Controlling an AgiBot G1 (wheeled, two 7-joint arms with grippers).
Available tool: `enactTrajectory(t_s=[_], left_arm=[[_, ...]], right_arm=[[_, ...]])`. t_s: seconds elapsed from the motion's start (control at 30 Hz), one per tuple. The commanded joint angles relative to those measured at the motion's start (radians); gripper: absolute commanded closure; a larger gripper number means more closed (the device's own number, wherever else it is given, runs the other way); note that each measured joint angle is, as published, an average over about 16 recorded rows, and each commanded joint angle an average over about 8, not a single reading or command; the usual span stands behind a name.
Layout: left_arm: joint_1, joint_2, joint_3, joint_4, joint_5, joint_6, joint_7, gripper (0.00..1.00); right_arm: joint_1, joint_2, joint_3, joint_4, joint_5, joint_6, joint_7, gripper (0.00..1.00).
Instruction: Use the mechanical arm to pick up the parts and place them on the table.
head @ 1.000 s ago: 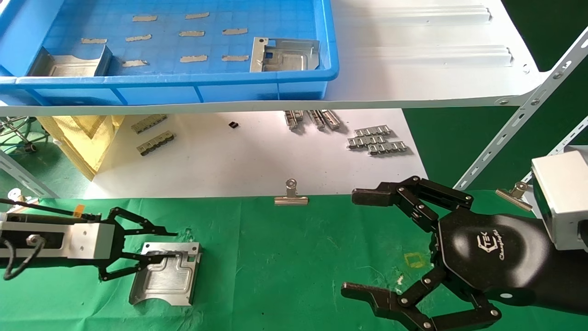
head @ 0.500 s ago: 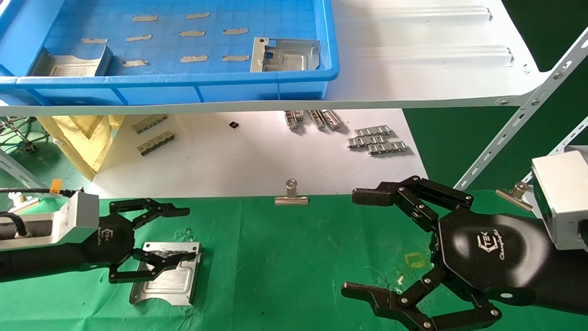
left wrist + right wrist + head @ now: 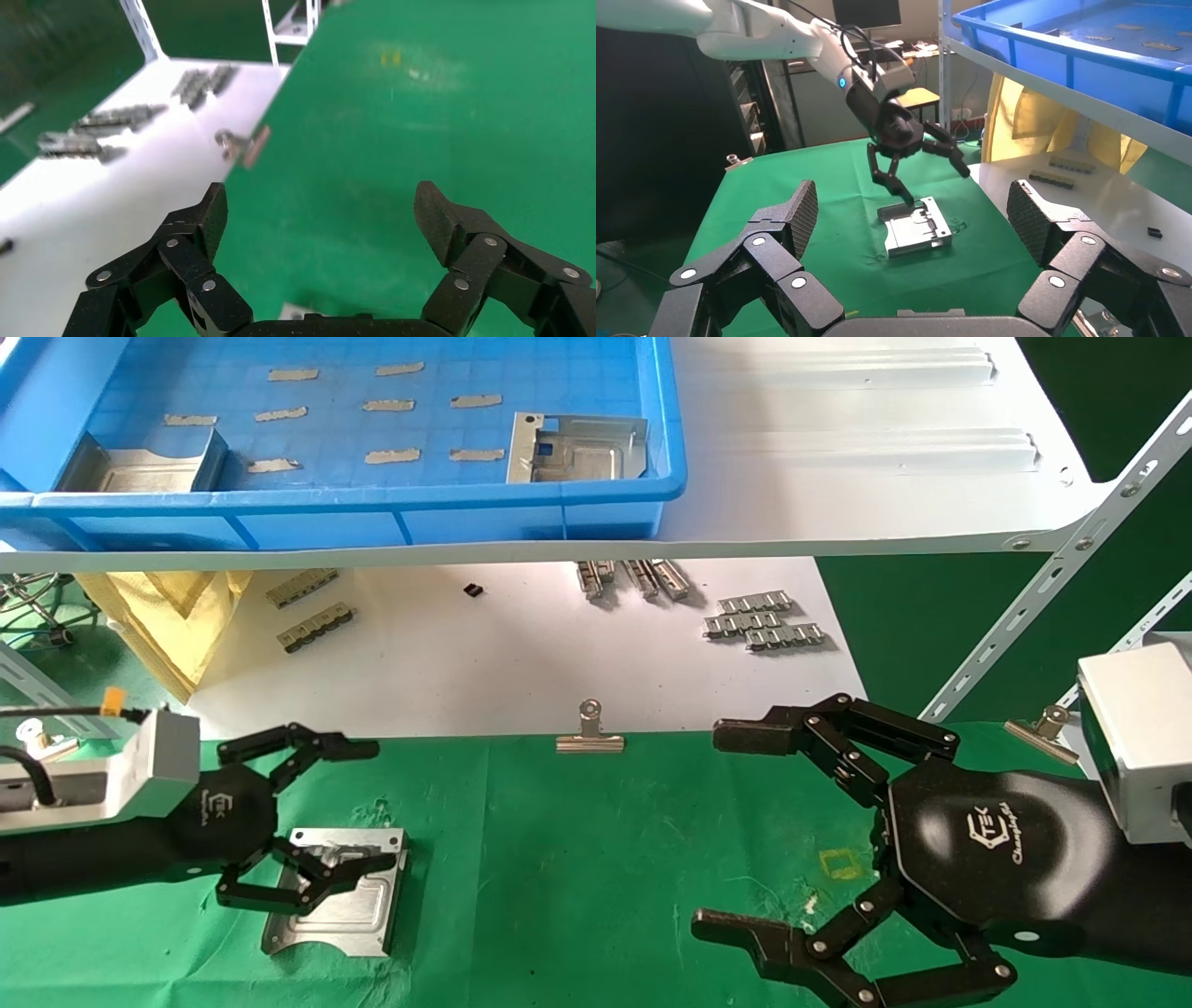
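— Where's the plate?

— I see one plate (image 3: 337,892) lying flat on the green counter (image 3: 577,859), at its left side. Two more plates (image 3: 575,449) sit up in the blue tray (image 3: 372,509) on the white shelf (image 3: 838,458).

— And your left hand?

— My left hand (image 3: 312,817) hangs just over that plate with its fingers (image 3: 349,748) spread wide, gripping nothing (from the right wrist camera the lower fingertips are at the plate's far edge; I can't tell if they touch).

— The right one?

— My right hand (image 3: 745,831) hovers over the counter's right side, well apart from the plate, fingers wide open and empty. A clip (image 3: 589,732) pins the cloth's far edge between the hands.
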Motion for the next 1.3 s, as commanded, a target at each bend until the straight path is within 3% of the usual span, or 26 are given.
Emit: enactTrajectory(t_s=[0.03, 1.3], left_arm=[[0.011, -0.004, -0.014, -0.023, -0.004, -0.003, -0.018, 0.0], [0.281, -0.099, -0.378, -0.612, -0.079, -0.072, -0.484, 0.0]], right_arm=[[0.0, 0.0, 0.0, 0.0, 0.0, 0.0, 0.0, 0.0], [0.0, 0.0, 0.0, 0.0, 0.0, 0.0, 0.0, 0.0]])
